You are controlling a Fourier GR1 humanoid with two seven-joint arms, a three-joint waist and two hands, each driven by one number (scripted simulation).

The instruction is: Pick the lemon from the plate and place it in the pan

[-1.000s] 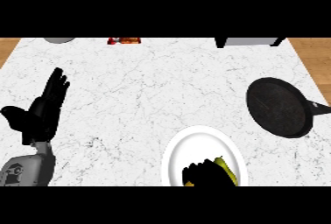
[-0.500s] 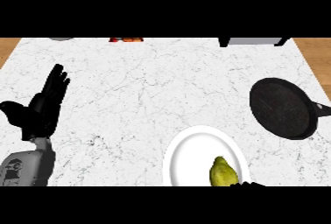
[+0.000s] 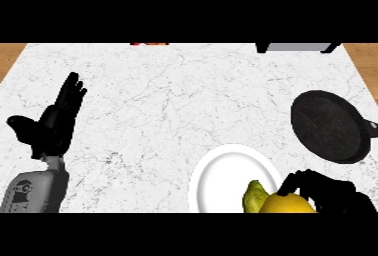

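You get even, bright light across the white marble table (image 3: 184,100), with no glare and no hot spots. Shadows are barely there: only a soft dark edge under the pan (image 3: 328,125). The black hands read as flat silhouettes with little surface detail. Nothing looks blurred, and the table's edges run straight.

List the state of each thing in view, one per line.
lemon: at the plate's lower right edge, right hand curled round it
plate: on the counter, a green item on it
pan: empty, right of the plate
right hand: fingers curled on the lemon
left hand: open, resting at the left
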